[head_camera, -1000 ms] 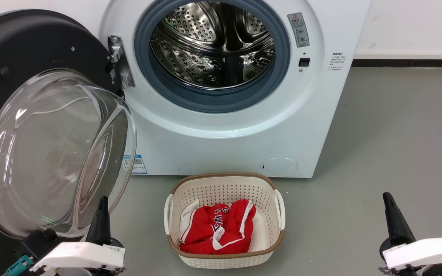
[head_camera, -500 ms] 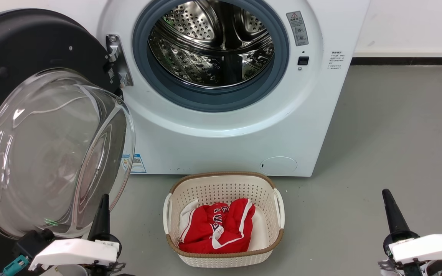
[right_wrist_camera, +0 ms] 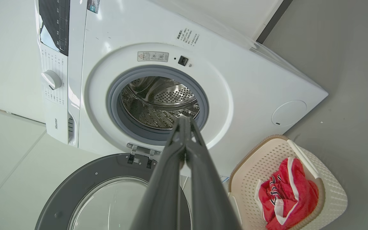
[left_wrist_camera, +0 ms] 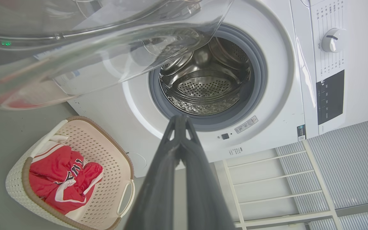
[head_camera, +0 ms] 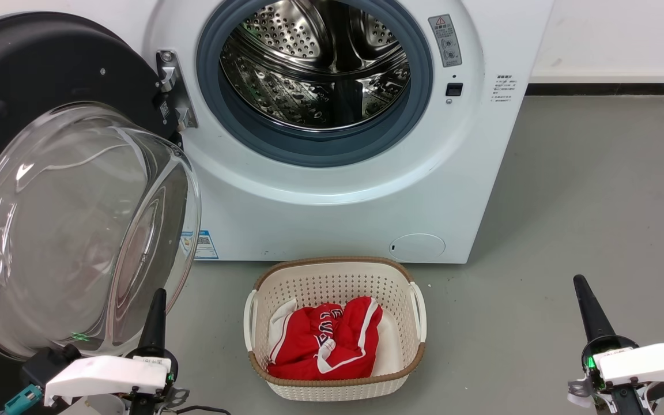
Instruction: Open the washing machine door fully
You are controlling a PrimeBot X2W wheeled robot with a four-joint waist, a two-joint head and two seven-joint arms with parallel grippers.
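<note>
L gripper [left_wrist_camera: 179, 121] & R gripper [right_wrist_camera: 184, 123] idling clenched, empty; L hovering beside washing machine door [head_camera: 49, 63], prob. risking nudging it shut.

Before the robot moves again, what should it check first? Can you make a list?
1. Door swung away from the drum: ok.
2. Door open all the way to its stop: cannot tell.
3. Left gripper shut and empty: ok.
4. Right gripper shut and empty: ok.
5. Basket apart from the door: ok.
</note>
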